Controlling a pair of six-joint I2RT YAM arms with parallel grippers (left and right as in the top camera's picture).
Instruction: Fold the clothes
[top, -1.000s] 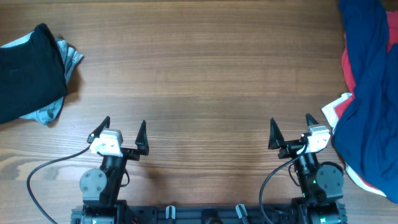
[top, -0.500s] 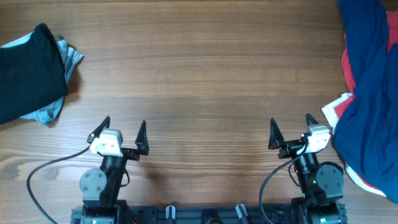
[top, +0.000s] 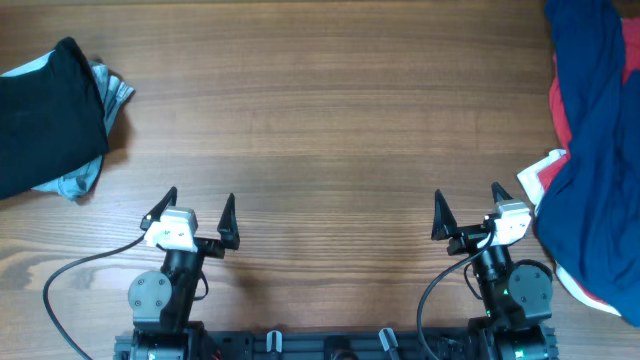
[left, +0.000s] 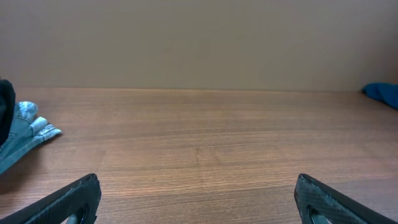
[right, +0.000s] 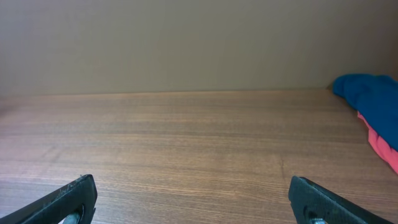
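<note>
A large dark blue shirt (top: 600, 170) lies heaped at the table's right edge over a red shirt (top: 560, 112); both also show in the right wrist view, the blue (right: 372, 93) above the red (right: 380, 142). A black garment (top: 45, 115) lies folded at the far left on a light blue denim one (top: 85, 178), whose edge shows in the left wrist view (left: 25, 127). My left gripper (top: 196, 212) and right gripper (top: 466, 208) are both open and empty near the front edge, apart from all the clothes.
A white patch of cloth (top: 540, 172) sticks out beside the blue shirt near my right gripper. The wooden table (top: 320, 130) spans the view. A plain wall stands behind its far edge in both wrist views.
</note>
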